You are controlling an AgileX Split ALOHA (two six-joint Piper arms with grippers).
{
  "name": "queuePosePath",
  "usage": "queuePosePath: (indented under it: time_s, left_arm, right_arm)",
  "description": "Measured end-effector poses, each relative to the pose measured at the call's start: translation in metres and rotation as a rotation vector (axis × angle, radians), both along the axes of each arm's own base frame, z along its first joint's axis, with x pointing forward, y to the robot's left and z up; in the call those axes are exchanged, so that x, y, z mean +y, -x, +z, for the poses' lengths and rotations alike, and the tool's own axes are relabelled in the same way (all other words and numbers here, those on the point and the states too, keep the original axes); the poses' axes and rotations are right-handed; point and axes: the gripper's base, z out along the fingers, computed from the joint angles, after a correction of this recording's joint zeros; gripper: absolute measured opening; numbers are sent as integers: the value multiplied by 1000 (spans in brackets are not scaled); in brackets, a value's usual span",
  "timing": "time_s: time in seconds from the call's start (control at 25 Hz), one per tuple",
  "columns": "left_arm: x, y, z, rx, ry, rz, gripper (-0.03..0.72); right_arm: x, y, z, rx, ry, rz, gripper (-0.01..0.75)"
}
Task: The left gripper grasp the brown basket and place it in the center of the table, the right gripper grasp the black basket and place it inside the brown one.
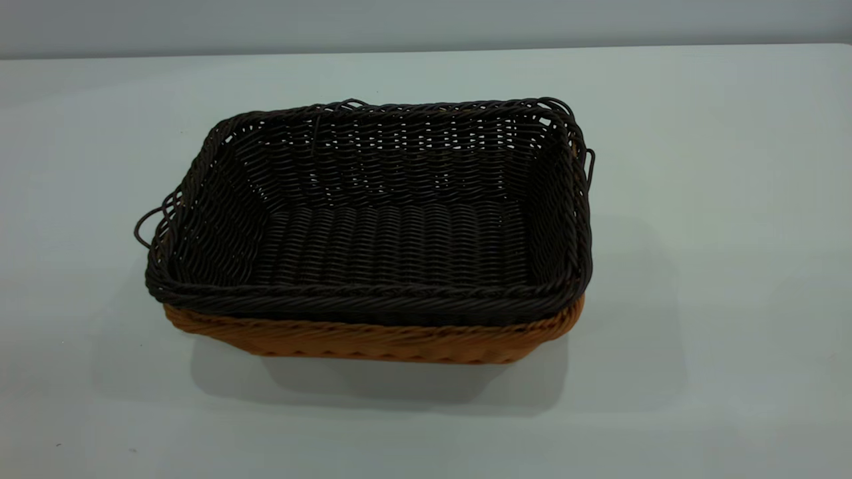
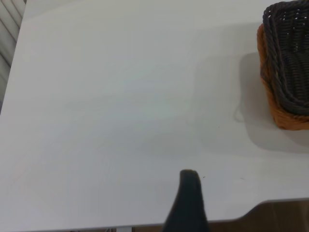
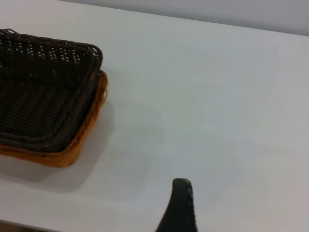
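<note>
Left gripper (image 2: pixel 187 203): single black finger visible, rounded tip, matte. Right gripper (image 3: pixel 177 207): same black tapering finger, slightly glossy edge.

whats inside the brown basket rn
The black basket sits nested inside the brown basket and is itself empty. It covers the brown basket's floor and inner walls, so nothing below can be seen.

Neither arm shows in the exterior view. In the left wrist view, only 1 dark tip of the left gripper (image 2: pixel 188 200) shows, hanging above the bench and holding nothing. In the right wrist view, 1 dark tip of the right gripper (image 3: pixel 178 205) shows likewise, over the bench, holding nothing.
</note>
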Motion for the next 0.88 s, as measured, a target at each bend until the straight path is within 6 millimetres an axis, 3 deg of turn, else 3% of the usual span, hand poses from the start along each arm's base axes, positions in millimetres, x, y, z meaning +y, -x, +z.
queuePosePath:
  time_s: [0.88]
  left_arm:
    - [0, 0, 0, 0, -1, 0, 584]
  right_arm:
    - [-12, -2, -2, 18, -33, -88, 574]
